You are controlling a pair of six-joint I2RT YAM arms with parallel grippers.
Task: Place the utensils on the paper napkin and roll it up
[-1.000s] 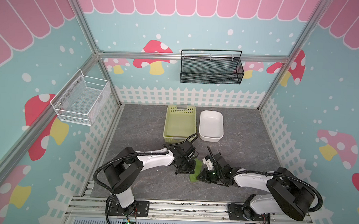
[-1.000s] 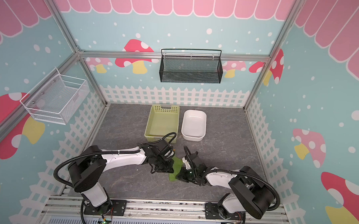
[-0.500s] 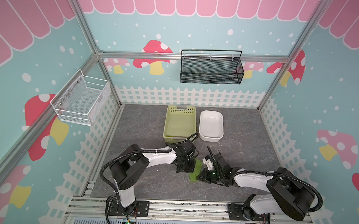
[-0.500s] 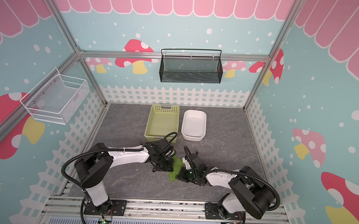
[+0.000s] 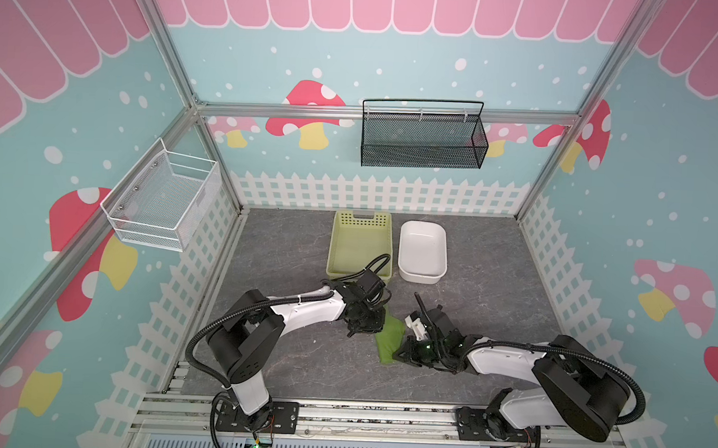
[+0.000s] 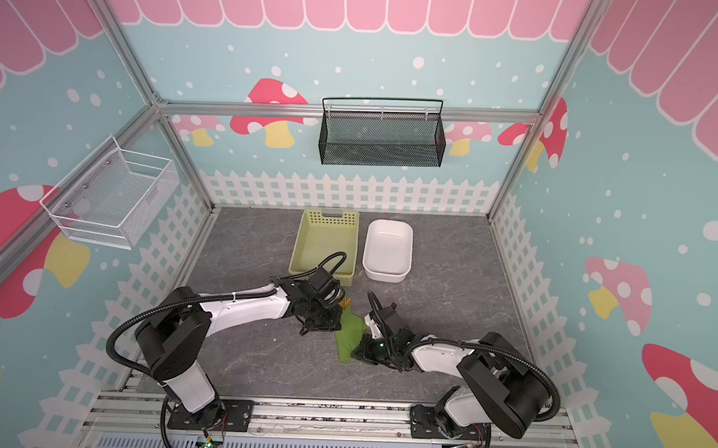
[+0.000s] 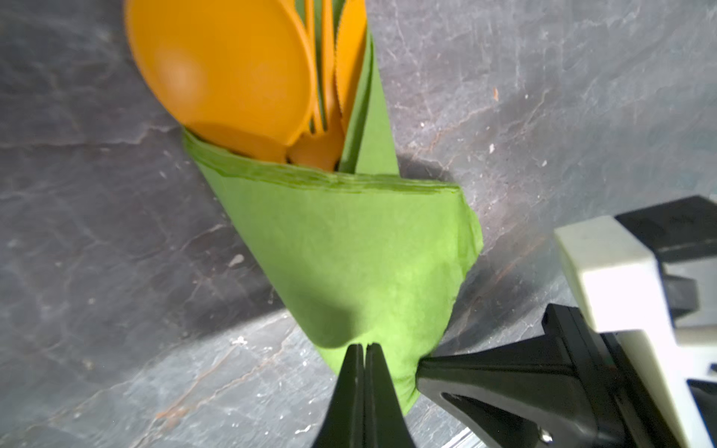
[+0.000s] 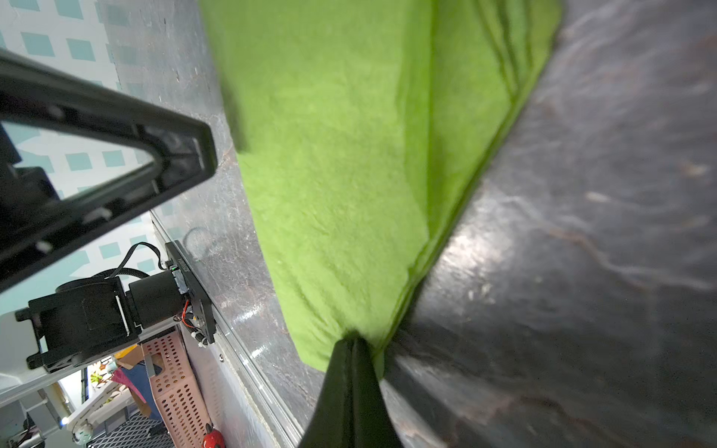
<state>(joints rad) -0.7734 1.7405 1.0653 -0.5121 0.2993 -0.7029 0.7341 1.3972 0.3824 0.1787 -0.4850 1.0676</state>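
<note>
The thin green paper napkin (image 7: 349, 252) lies on the grey stone-look table (image 5: 313, 368), near the front, between the two arms. It is wrapped like a cone around the three slim orange plastic utensils (image 7: 232, 77). Their tops stick out of the open end.

The left gripper (image 7: 364, 351) has its jaws tight together, and its tip is moving just above the table by the left side of the roll. The right gripper (image 8: 351, 343) also has its jaws tight together, with its tip on the napkin's edge. It is not clear if a bit of paper is caught in either one.

The roll looks loose. One flap on the side sticks out and is not tucked in. If a gripper lifts off fast, the paper may spring open. If a tip pushes too hard, the thin paper may tear. The smooth utensils may also slide out of the open end. The two grippers are just beside each other, so they may bump.

There is bare table to the left of the roll and in front of it. The pale yellow-green plastic basket (image 5: 360, 241) and the white dish (image 5: 422, 252) sit further back, near the left arm's wrist. Rolling that way has less room.
</note>
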